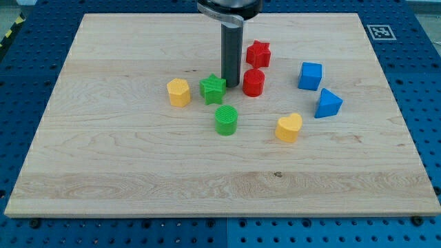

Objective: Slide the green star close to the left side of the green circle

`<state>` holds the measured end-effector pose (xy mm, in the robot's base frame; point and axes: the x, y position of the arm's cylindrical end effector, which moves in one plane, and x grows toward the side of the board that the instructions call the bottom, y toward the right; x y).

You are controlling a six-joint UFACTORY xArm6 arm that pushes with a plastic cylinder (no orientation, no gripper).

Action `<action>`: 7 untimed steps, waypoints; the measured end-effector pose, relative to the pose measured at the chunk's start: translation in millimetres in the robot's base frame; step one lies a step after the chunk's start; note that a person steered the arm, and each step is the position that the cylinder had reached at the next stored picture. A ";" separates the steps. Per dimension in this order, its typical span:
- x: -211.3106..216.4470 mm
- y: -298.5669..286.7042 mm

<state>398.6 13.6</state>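
Observation:
The green star lies near the board's middle, just above and slightly left of the green circle, with a small gap between them. My tip stands on the board right beside the star's right edge, between the star and the red cylinder. The rod rises straight up out of the view's top.
A yellow hexagon block lies left of the star. A red star lies above the red cylinder. A yellow heart, a blue cube and a blue triangle lie to the right. The wooden board rests on a blue perforated table.

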 end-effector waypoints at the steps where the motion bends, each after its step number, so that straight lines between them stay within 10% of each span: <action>1: 16.3 5.5; 7: -5.7 -35.4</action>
<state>392.9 -21.7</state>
